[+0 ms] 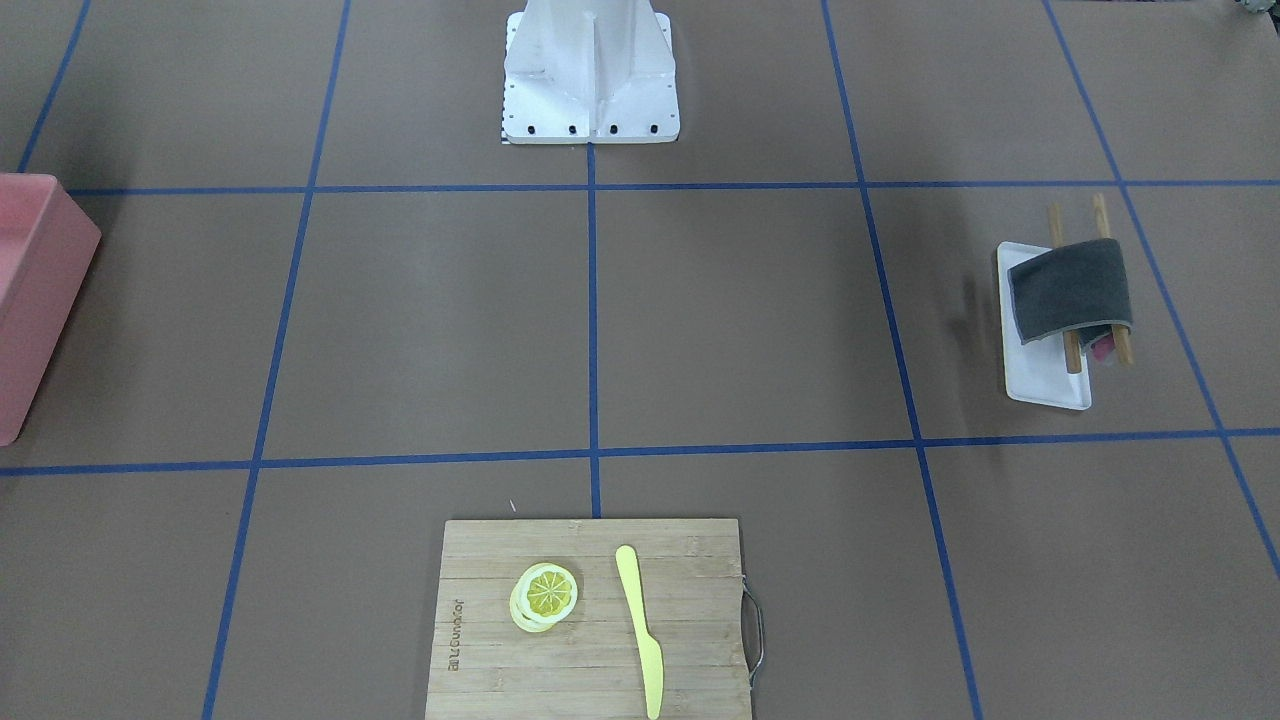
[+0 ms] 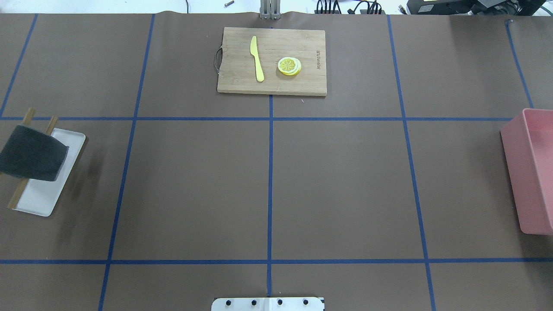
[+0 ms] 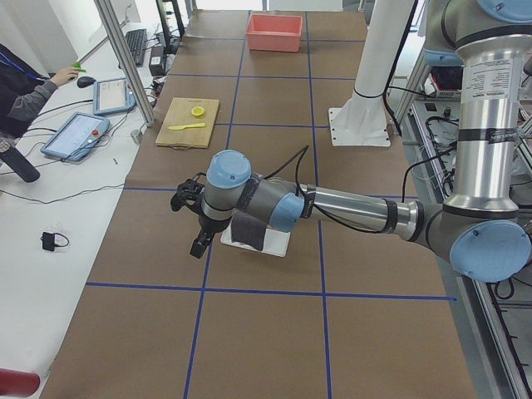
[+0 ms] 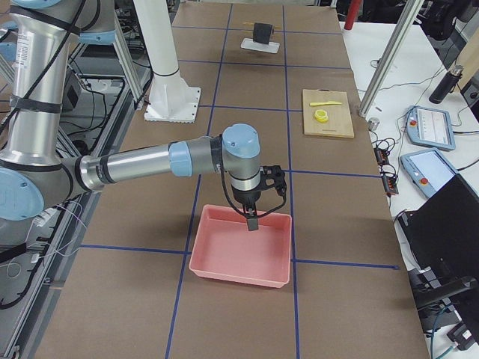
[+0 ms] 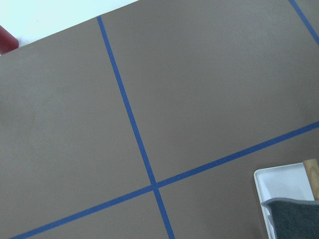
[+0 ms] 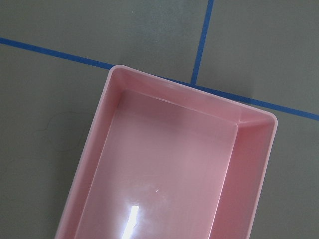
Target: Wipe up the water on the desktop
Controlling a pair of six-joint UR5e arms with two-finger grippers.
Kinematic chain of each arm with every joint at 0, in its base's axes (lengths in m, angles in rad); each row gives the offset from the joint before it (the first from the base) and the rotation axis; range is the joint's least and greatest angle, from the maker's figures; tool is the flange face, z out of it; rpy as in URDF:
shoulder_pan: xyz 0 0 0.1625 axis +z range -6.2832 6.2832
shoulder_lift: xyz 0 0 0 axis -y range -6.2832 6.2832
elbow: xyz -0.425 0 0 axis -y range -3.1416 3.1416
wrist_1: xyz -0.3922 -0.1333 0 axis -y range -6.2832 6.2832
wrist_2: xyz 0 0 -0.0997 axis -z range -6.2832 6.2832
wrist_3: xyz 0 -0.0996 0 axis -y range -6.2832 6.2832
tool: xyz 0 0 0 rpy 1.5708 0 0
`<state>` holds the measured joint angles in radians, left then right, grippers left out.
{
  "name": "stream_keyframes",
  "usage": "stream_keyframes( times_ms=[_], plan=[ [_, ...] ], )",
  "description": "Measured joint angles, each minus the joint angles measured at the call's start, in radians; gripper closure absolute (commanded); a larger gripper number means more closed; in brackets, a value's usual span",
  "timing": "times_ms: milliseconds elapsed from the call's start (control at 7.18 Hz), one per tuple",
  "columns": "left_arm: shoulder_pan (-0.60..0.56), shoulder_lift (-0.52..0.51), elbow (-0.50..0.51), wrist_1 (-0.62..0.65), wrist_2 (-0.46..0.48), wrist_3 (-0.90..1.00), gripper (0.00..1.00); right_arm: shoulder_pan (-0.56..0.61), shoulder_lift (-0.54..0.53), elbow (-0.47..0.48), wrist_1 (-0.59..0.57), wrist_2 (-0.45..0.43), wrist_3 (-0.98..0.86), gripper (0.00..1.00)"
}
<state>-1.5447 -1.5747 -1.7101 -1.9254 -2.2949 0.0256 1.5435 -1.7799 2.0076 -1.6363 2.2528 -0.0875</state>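
The brown desktop point(image 1: 740, 320) with blue tape lines fills the overhead view point(image 2: 345, 185). Faint darker smudges point(image 2: 90, 168) lie beside the white tray point(image 2: 43, 201); I cannot tell whether they are water or shadow. A dark grey cloth point(image 1: 1070, 290) is draped over two wooden sticks point(image 1: 1070, 350) on that tray, and it also shows in the overhead view point(image 2: 32, 157) and the left wrist view point(image 5: 294, 219). My left gripper point(image 3: 193, 224) hovers beside the tray and cloth point(image 3: 248, 230). My right gripper point(image 4: 253, 221) hangs over the pink bin point(image 4: 241, 250). I cannot tell whether either gripper is open or shut.
A bamboo cutting board point(image 2: 272, 60) with a yellow knife point(image 2: 257, 58) and lemon slices point(image 2: 289, 66) lies at the far middle. The pink bin point(image 2: 529, 172) stands at the right edge and looks empty in the right wrist view point(image 6: 169, 174). The robot's white base point(image 1: 590, 75) is between the arms.
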Motion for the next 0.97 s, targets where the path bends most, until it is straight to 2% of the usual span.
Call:
stream_keyframes(
  times_ms=[557,975],
  plan=[
    [0.0,-0.021,0.005,-0.006,-0.003,-0.005,0.01,0.001,0.005,0.035,0.0,0.004,0.041,0.0],
    [0.012,-0.053,-0.011,-0.007,-0.006,-0.089,0.01,-0.001,0.008,0.053,0.002,0.004,0.117,0.0]
  ],
)
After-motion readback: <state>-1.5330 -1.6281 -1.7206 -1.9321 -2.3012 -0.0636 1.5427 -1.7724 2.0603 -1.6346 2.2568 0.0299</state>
